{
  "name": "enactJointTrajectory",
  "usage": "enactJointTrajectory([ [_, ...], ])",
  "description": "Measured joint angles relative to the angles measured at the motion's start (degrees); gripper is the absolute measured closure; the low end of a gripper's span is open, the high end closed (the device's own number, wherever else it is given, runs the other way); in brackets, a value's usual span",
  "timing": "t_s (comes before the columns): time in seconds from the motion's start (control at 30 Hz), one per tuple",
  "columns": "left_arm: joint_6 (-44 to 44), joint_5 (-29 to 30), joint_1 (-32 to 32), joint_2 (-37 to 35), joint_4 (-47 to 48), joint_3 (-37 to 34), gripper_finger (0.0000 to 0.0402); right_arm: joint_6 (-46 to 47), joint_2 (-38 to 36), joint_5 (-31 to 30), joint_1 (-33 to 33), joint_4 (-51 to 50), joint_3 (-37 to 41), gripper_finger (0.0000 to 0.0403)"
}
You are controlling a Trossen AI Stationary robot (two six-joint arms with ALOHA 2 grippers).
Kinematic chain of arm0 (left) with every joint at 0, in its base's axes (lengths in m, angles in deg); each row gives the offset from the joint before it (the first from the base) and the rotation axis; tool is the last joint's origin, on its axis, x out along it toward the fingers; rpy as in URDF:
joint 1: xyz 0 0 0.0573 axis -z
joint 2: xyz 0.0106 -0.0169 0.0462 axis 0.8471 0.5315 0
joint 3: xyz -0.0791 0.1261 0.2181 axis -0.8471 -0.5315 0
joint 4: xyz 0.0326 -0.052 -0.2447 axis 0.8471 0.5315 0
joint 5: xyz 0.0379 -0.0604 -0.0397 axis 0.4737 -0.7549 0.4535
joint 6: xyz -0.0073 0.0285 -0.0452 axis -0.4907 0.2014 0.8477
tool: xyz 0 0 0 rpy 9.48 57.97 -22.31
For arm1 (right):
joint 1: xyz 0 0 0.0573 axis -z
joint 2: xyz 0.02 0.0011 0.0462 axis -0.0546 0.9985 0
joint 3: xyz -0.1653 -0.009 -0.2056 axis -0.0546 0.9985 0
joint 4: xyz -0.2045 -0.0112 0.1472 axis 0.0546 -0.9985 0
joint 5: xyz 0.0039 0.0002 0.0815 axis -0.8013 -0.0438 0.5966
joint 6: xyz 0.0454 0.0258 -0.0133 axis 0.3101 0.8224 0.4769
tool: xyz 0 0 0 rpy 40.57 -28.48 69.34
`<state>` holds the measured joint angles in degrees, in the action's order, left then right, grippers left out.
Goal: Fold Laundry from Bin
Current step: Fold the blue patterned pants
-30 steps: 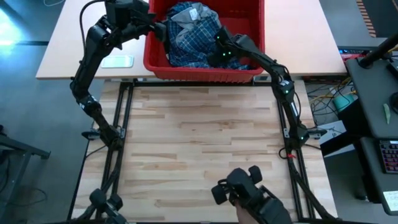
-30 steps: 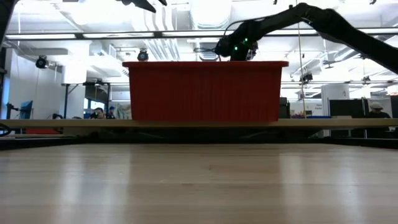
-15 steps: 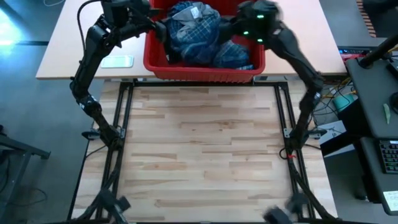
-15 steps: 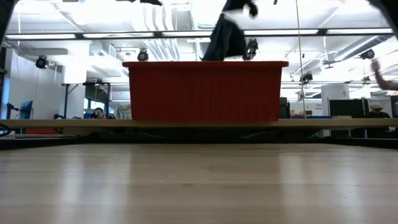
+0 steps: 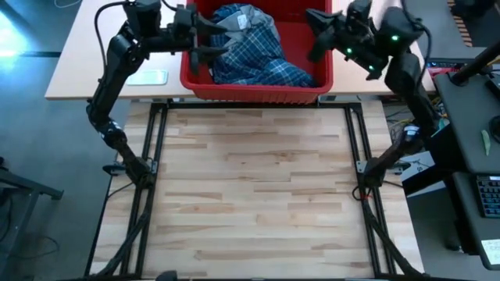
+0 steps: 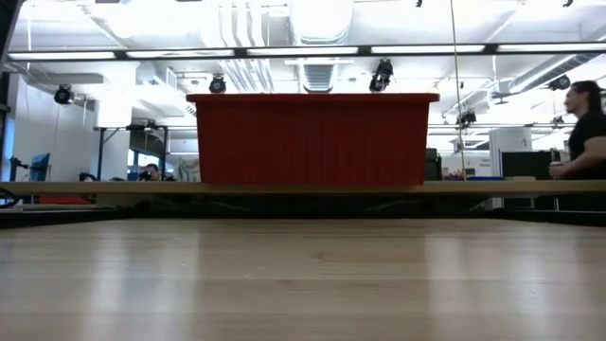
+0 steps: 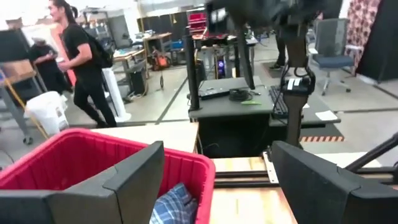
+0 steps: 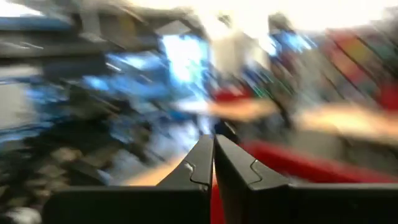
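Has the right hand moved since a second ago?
Yes. In the high view the right hand now sits at the red bin's right wall, shut and empty; a second ago it was down in the plaid shirt near the bin's middle.

This was a robotics lab or workshop in a big open industrial hall — not a home. The low view showed a high white ceiling [image 6: 312,24] with exposed ducts, pipes and long strip lights, and cameras [image 6: 382,74] hung on rigging. The left wrist view looked across a polished concrete floor [image 7: 165,102] with taped lines to workbenches, a dark desk [image 7: 233,99] carrying a keyboard and cables, a rolling office chair [image 7: 329,56] and a person in dark clothes with a backpack [image 7: 81,59] walking past. From above, the butcher-block table [image 5: 258,187] sat in a black metal frame — beside it ran loose cables [image 5: 410,117] and the same keyboard [image 5: 488,195].
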<state>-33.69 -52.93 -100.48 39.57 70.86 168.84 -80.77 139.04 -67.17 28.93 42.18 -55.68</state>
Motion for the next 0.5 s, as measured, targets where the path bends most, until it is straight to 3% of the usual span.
enactJointTrajectory([
  [0.13, 3.9, 3.8, 1.8, -1.7, 2.2, 0.0, 0.0122, 5.3, 4.2, -9.6, 1.4, -12.9, 0.1, 0.0376],
  [0.33, 8.1, 17.0, 8.2, -4.0, 10.0, 0.0, 0.0122, 5.9, 16.2, -5.2, 4.1, -20.8, 0.3, 0.0276],
  [0.5, 11.0, 27.0, 15.4, -4.2, 16.1, 0.0, 0.0122, 10.0, 24.8, -5.5, 7.5, -27.4, 0.1, 0.0176],
])
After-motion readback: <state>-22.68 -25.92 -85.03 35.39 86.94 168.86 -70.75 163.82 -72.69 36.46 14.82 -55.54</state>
